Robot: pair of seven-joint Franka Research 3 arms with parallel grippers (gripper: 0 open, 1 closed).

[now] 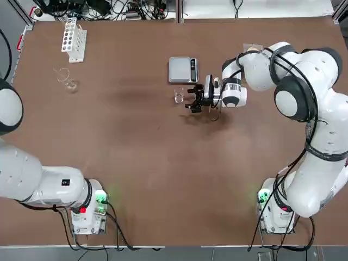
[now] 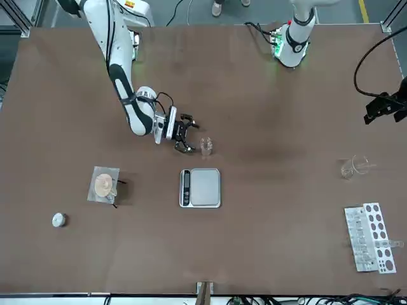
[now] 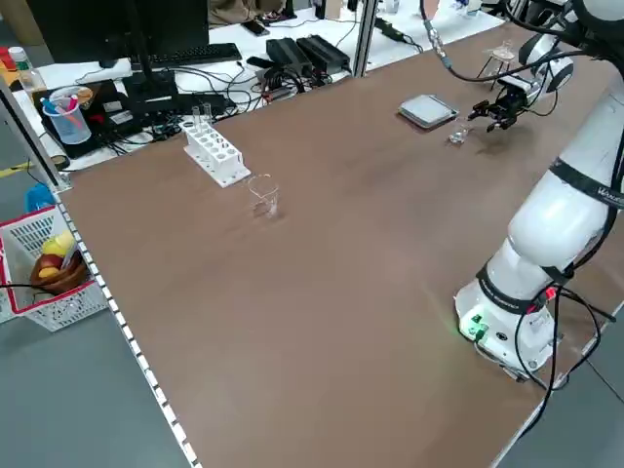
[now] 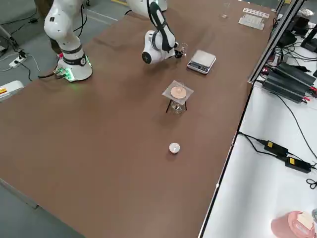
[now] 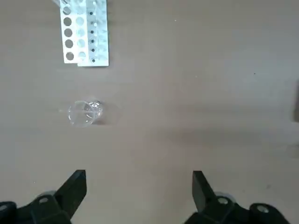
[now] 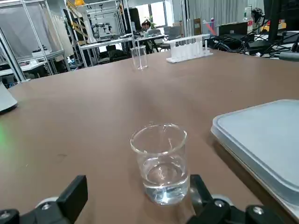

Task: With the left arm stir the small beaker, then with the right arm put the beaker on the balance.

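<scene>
Right wrist view: small beaker just ahead of right hand, spread wide, nothing gripped

You've got bright, soft light on the table, with a faint smudgy shadow under the right gripper in the top view. From its wrist view, the small beaker just ahead catches little glints, the balance beside it drops a darker shadow, and the window way beyond glows white. Out from the left gripper, you get pale sheen on the tabletop and a soft shadow beside the spouted vessel.
</scene>
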